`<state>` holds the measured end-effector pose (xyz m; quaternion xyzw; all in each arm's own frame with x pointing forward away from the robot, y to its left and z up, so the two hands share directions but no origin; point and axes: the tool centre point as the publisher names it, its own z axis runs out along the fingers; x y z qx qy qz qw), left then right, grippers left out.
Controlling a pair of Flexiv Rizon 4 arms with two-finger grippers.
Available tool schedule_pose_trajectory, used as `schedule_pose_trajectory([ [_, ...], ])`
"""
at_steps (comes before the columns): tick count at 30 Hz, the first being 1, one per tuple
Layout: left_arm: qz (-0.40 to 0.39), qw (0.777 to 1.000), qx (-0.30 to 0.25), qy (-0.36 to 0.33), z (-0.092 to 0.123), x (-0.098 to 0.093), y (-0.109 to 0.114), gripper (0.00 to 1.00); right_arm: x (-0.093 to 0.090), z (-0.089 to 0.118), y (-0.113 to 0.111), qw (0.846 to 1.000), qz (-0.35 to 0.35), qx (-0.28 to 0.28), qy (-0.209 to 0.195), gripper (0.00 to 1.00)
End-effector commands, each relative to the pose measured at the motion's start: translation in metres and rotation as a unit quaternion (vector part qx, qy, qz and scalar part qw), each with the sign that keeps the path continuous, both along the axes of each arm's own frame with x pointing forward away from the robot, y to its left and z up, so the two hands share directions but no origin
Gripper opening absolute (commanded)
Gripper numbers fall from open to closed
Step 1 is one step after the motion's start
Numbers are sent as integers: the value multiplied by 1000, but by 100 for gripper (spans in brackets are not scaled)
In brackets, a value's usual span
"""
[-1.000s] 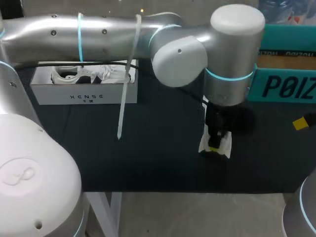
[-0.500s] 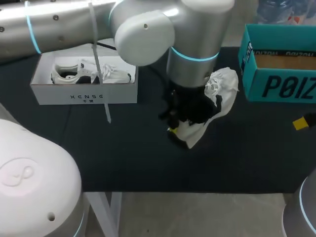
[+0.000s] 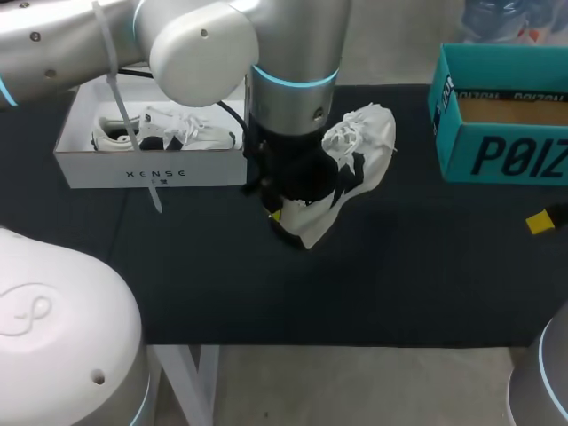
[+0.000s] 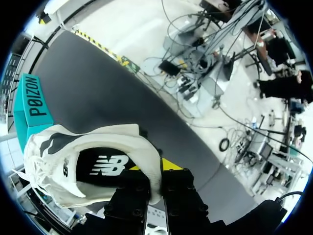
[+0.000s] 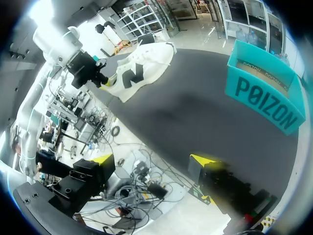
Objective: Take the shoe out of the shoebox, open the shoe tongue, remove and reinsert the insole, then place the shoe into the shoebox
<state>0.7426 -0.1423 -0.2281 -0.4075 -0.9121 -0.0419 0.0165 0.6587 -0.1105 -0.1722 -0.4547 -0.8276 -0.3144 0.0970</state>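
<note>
A white shoe (image 3: 355, 155) with black markings hangs above the middle of the black table, toe tilted up toward the back right. My left gripper (image 3: 282, 217) is shut on its heel rim, and in the left wrist view the heel collar of the shoe (image 4: 88, 166) sits pinched in that gripper (image 4: 154, 169). A white shoebox (image 3: 151, 169) stands at the back left with a second white shoe (image 3: 164, 131) inside. My right gripper (image 5: 152, 164) is open and holds nothing; it stays at the table's right edge (image 3: 543, 220). From there the shoe (image 5: 139, 68) and left gripper (image 5: 105, 81) show far ahead.
A teal open box (image 3: 501, 133) stands at the back right, seen also from the left wrist (image 4: 32, 105) and the right wrist (image 5: 266, 98). A white cable tie (image 3: 133, 142) dangles from my left arm in front of the shoebox.
My left arm has swung left from the right-middle of the table to the centre, carrying the shoe, which now shows more fully. The right gripper has not moved.
</note>
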Motion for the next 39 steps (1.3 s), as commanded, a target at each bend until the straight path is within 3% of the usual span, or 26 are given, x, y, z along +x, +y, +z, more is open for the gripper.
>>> schedule_pose_trajectory([
  [1,-1,1000,-2,-2,1,-1,2,0,0,-1,0,1000,0,0,0,100],
  [19,-1,1000,-2,-2,1,-1,2,0,0,-1,0,1000,0,0,0,100],
  [32,-36,999,27,8,8,129,100,0,0,-1,0,1000,0,0,0,100],
  [39,-95,995,22,22,23,177,136,0,0,-1,0,1000,0,0,0,100],
])
